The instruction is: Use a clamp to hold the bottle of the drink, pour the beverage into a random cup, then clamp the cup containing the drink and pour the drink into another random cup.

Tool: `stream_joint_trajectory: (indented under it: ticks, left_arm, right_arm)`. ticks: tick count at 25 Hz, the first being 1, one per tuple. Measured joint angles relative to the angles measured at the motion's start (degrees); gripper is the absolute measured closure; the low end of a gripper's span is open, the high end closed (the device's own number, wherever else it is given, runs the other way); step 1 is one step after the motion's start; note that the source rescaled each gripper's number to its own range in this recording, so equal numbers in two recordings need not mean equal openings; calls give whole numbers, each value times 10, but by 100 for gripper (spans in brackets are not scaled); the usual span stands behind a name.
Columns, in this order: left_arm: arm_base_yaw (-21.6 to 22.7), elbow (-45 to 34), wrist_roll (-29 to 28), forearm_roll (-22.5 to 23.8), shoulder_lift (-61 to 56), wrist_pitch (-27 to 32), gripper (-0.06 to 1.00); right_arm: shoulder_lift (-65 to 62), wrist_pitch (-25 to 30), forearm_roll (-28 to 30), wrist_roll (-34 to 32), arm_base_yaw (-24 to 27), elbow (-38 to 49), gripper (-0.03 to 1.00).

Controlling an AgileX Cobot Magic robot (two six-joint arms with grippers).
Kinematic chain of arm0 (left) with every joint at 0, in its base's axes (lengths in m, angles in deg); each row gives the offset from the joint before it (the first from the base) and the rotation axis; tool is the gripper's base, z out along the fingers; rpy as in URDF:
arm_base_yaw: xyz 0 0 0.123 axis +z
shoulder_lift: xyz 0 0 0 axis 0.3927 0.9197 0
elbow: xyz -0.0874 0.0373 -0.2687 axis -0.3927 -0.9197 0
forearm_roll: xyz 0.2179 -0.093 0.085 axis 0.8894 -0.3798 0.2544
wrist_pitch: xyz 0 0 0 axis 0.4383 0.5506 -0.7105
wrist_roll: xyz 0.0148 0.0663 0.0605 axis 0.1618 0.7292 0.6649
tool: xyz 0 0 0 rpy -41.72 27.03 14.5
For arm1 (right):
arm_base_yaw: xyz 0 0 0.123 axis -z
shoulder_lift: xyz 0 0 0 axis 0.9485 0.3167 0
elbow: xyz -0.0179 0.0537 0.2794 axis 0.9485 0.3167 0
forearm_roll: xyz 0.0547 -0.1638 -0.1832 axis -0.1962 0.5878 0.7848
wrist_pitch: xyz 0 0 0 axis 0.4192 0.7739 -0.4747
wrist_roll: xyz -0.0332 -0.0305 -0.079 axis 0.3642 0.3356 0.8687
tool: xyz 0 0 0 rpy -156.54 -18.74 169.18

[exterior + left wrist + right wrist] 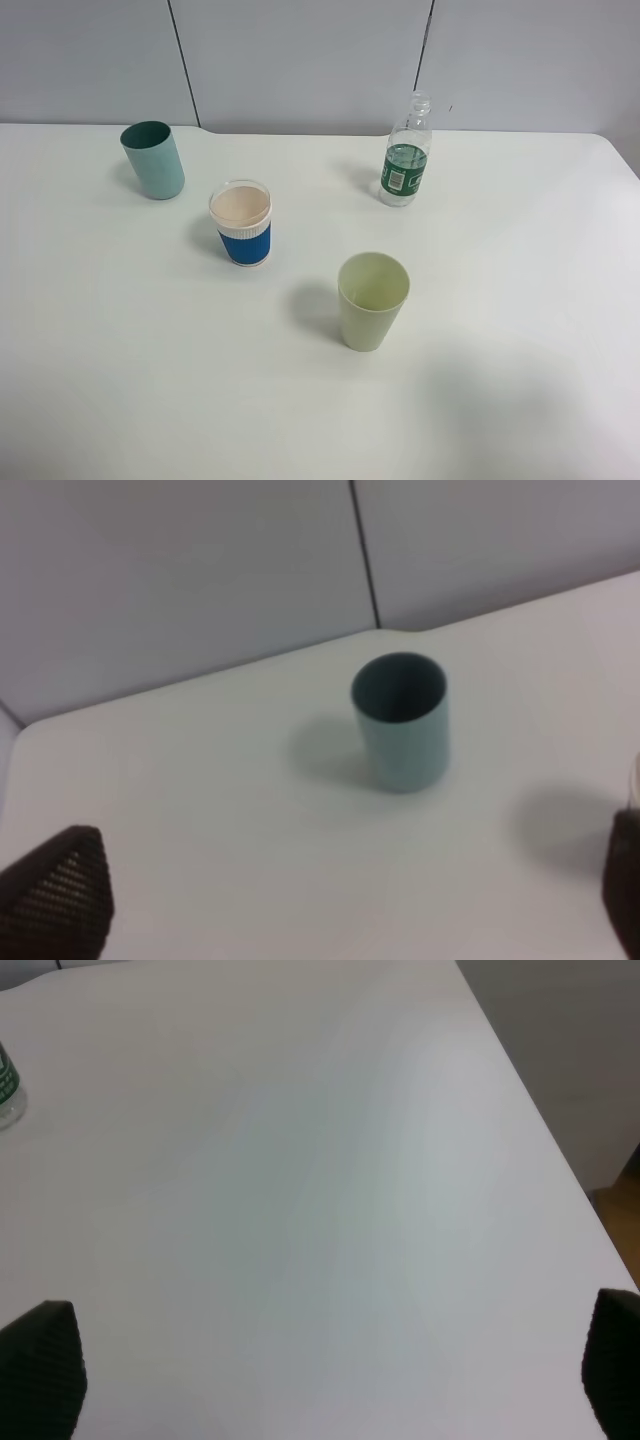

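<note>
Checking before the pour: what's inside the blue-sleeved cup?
The blue-sleeved cup shows only a cream inside from above; no drink is visible. Its lower near wall is hidden by the rim.

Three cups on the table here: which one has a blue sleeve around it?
The white paper cup in the middle, standing between the teal cup at the back left and the plain pale yellow-green cup at the front. The other two are unmarked.

The smooth white desk (520, 300) carries a small clear plastic bottle (405, 155) with a green wrap-around label; a white paper cup (242, 224) with a blue ribbed sleeve and cream inside; a plain pale yellow-green tapered plastic cup (372, 300); a teal cylindrical cup (153, 160); black textured fingers (55, 900) are above the desk.
</note>
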Motion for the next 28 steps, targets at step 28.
stream_joint_trajectory:
  ticks: [28]
  left_arm:
    - [171,24,41,-84,-174,203,-5]
  right_arm:
    - [0,0,0,0,0,0,-3]
